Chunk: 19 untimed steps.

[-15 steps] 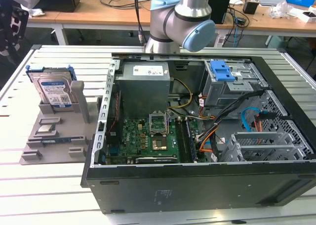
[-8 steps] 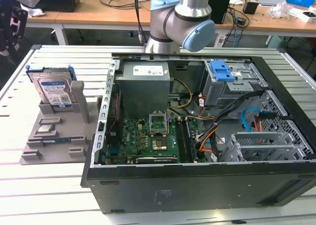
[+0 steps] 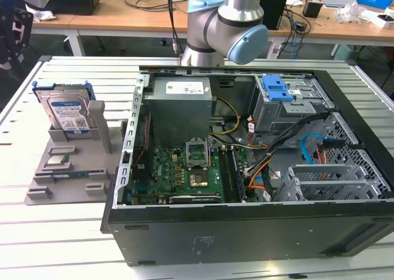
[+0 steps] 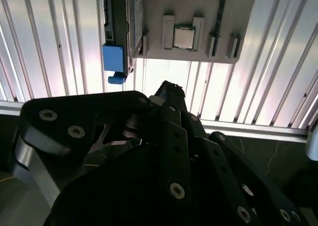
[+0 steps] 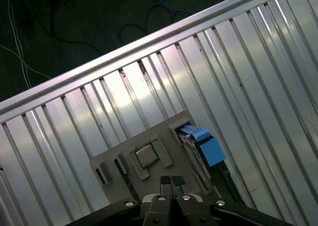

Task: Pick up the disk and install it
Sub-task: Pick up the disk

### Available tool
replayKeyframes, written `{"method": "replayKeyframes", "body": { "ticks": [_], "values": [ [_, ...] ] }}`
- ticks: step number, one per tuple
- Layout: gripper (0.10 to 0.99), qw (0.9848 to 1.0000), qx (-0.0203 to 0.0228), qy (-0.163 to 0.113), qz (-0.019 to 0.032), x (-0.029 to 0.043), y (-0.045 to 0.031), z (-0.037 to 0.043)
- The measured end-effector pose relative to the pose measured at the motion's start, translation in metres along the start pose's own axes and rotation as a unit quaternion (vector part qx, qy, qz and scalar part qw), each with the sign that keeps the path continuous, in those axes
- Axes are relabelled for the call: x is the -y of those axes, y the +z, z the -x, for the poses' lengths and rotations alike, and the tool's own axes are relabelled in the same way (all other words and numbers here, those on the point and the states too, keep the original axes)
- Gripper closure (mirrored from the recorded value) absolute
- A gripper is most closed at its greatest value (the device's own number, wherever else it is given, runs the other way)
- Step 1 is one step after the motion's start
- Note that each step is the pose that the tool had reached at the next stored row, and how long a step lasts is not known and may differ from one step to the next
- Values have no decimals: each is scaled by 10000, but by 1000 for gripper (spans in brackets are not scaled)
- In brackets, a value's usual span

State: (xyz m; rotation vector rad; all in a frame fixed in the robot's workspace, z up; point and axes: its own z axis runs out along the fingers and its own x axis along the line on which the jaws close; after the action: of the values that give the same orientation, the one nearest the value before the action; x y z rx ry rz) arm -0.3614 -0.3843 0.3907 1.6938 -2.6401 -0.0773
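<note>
**Student:** What lies nearest the wrist cameras?

**Instructor:** The gripper (image 5: 171, 181). In the first wrist view its two fingertips are pressed together with nothing between them. It hangs above the grey holder (image 5: 159, 136) and touches neither the holder nor anything on it.

**Student:** And the disk?

**Instructor:** The disk (image 5: 206, 149) stands on edge in a slot at one end of the holder, and both wrist views show its blue carrier. A square processor chip (image 5: 147, 155) lies flat in a recess just beside it. The holder rests on the slatted metal table (image 5: 258, 77).

**Student:** How does the exterior view arrange things?

**Instructor:** Nearest is the side wall of the open computer case (image 3: 246, 231). Behind it come the motherboard (image 3: 184, 169), the grey power-supply box (image 3: 178, 104) and a blue latch plate (image 3: 277, 88). The disk stands upright on the holder at the exterior view's left, outside the case. Farthest back, the arm (image 3: 225, 28) rises behind the case.
</note>
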Motion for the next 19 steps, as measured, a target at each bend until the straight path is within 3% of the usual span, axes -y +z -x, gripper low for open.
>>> {"method": "replayKeyframes", "body": {
  "ticks": [6,13,19],
  "values": [
    [980,9997,-11,-253,6,0,0,1],
    [980,9981,-27,-611,14,0,0,1],
    [980,9947,-45,-1029,24,0,0,1]
  ]
}}
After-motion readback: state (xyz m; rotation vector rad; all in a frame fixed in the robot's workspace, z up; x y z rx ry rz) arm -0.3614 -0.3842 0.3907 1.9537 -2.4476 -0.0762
